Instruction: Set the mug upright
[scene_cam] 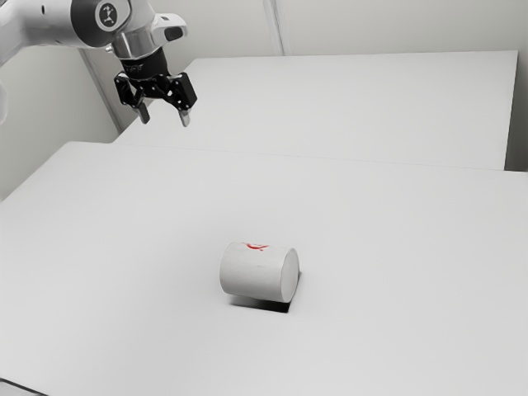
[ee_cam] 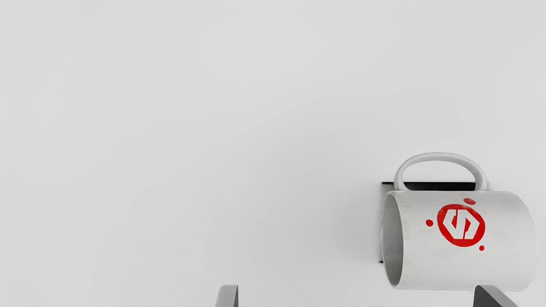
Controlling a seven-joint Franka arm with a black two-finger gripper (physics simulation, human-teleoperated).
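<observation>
The white mug (scene_cam: 257,274) is lying sideways on the worktop (scene_cam: 124,223); the open hand (scene_cam: 165,120) is hovering well apart, above. Approaching seems the current step, next calling for lowering, gripping, then tipping it upright.

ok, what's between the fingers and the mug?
Just air over bare white tabletop, per the exterior view: the fingers hang open above it, the mug lies on its side.
</observation>
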